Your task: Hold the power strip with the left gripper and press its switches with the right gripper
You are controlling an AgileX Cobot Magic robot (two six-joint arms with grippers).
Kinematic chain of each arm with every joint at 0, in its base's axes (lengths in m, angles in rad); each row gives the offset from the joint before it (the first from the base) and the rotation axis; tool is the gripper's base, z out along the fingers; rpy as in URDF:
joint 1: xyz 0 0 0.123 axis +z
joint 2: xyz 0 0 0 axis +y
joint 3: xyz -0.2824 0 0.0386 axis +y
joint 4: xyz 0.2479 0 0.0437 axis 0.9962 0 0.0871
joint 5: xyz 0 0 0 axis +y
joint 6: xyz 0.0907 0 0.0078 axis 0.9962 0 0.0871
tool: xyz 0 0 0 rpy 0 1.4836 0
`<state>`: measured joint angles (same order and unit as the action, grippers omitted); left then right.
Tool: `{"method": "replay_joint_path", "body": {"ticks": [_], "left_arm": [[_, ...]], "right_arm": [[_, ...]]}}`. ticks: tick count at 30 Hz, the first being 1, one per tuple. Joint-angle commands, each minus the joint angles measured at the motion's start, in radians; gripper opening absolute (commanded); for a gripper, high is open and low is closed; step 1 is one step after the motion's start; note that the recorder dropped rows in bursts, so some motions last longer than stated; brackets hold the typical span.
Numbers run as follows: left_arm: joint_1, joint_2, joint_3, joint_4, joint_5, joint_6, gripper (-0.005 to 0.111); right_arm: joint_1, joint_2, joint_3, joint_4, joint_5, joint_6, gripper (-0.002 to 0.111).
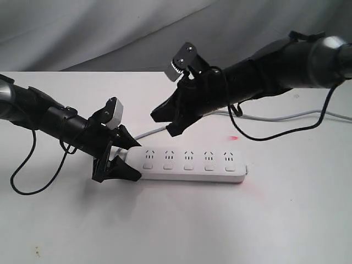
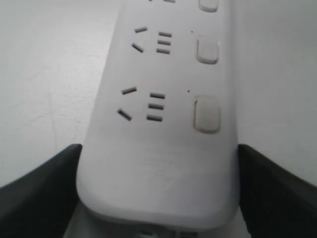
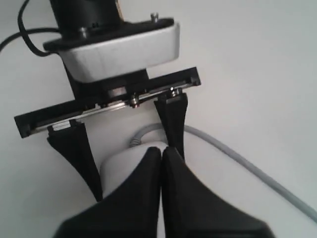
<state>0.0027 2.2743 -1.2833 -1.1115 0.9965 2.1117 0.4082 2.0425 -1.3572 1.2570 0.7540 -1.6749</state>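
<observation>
The white power strip [image 1: 190, 165] lies flat on the white table, its row of square switches [image 1: 188, 165] facing the front. My left gripper [image 1: 131, 160] is shut on the strip's left end, one black finger on each long side. The left wrist view shows the strip [image 2: 158, 163] filling the gap between both fingers [image 2: 42, 191], with three switches [image 2: 206, 115] beyond. My right gripper [image 1: 160, 122] hangs shut and empty above the strip's left part, not touching it. In the right wrist view its tips [image 3: 161, 151] meet above the strip's end [image 3: 121, 166].
The strip's grey cord [image 1: 308, 114] leaves its left end and runs behind the right arm to the table's right edge. Black cables loop from each arm [image 1: 22, 181]. A red light spot [image 1: 234, 137] lies behind the strip. A grey cloth backdrop hangs behind the table.
</observation>
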Motion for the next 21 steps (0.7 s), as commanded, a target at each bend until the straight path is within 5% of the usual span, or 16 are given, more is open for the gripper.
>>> {"method": "replay_joint_path", "body": {"ticks": [1,21], "left_arm": [[-0.002,0.017,0.010,0.076,-0.076,-0.018,0.068],[-0.002,0.017,0.010,0.076,-0.076,-0.018,0.068]], "right_arm": [[0.060,0.060,-0.007,0.001,-0.026,-0.034,0.000],[0.105,0.117,-0.007,-0.235,-0.066,0.105,0.000]]}}
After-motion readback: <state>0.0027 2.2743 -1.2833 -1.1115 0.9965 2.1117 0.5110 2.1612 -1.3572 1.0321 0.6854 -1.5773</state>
